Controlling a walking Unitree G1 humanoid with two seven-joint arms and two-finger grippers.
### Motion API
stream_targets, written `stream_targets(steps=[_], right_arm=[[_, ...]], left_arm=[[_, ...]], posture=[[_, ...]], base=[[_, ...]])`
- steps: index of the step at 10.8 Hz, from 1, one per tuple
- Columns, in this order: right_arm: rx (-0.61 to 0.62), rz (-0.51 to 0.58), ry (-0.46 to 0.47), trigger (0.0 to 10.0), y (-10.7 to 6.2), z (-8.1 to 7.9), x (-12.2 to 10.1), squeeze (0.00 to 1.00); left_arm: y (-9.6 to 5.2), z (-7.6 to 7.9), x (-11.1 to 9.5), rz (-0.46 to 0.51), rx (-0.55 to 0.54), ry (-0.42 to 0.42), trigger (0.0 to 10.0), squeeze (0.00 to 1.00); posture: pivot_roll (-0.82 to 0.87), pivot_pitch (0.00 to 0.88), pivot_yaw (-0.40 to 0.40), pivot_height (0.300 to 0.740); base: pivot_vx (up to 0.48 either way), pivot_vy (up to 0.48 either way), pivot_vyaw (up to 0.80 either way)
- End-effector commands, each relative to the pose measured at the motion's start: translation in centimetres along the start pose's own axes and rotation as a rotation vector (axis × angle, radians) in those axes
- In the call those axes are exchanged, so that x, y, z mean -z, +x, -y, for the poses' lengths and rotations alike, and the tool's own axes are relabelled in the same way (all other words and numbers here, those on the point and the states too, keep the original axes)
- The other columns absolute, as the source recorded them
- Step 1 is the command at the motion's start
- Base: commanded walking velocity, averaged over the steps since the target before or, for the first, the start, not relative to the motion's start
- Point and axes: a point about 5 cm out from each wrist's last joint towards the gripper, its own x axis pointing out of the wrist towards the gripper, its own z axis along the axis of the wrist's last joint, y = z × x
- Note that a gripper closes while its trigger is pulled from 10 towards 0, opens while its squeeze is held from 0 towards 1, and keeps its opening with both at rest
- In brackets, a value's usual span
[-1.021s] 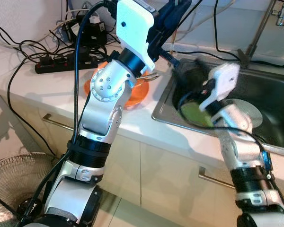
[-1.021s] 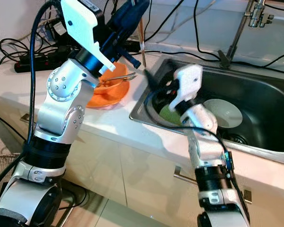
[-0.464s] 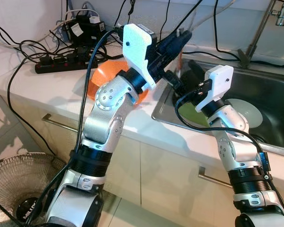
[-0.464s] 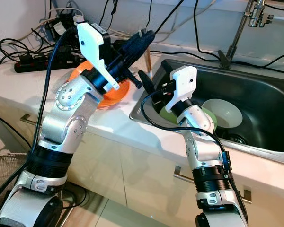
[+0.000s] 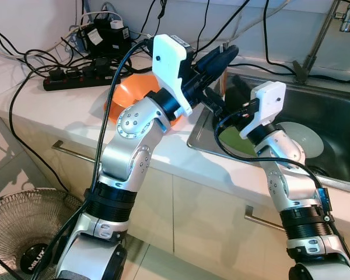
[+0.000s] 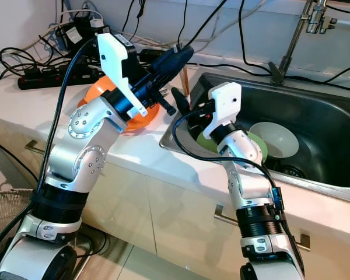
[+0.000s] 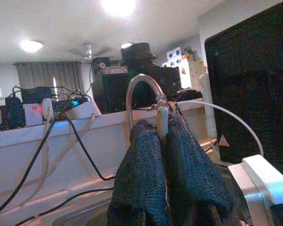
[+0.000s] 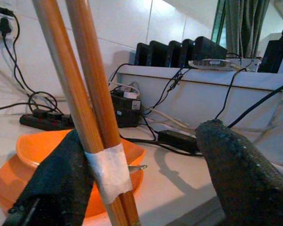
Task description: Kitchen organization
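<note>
Pressed together, the two black fingers of the left gripper point(image 5: 224, 55) pinch a pair of taped orange-brown wooden chopsticks point(image 5: 222, 76) near centre top of the left eye view, the sticks hanging down over the left rim of the stainless steel sink point(image 5: 338, 125); just below, the right gripper point(image 5: 236, 90) reaches toward the sticks with its fingers spread. Behind the left arm, at left of centre, sit stacked orange plastic bowls point(image 5: 125, 96) on the white countertop point(image 5: 52, 111); a round green plate point(image 5: 233, 139) and a white plate point(image 5: 306, 137) lie in the sink basin, and a black power strip point(image 5: 76, 77) rests at upper left. In the right eye view the chopsticks point(image 6: 186, 79) stand between both grippers above the sink's left edge. The left wrist view shows the left fingers point(image 7: 146, 165) shut on the stick ends. In the right wrist view the chopsticks point(image 8: 92, 108), bound with white tape point(image 8: 108, 172), stand between widely parted fingers point(image 8: 236, 169), touching the one on the frame's left, with the orange bowls point(image 8: 33, 155) behind.
</note>
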Motion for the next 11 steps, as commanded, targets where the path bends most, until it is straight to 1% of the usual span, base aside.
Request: stream_targets(steps=[1,7,11], right_arm=[[0.002,-0.002,-0.006,0.0,0.15,-0.03,-0.04,0.00],[0.007,-0.004,0.003,0.0,0.33,-0.33,0.25,0.00],[0.012,-0.010,-0.005,0.0,0.26,-0.15,0.31,0.00]], left_arm=[[0.11,0.40,-0.35,0.007,0.024,0.002,10.0,0.00],[0.02,0.73,-0.29,-0.007,0.035,-0.006,10.0,0.00],[0.05,0.51,-0.19,-0.022,0.013,0.028,10.0,0.00]], posture=[[0.16,0.007,0.045,0.740],[0.16,0.000,0.044,0.740],[0.16,0.005,0.042,0.740]], base=[[0.000,0.000,0.00],[0.000,0.000,0.00],[0.000,0.000,0.00]])
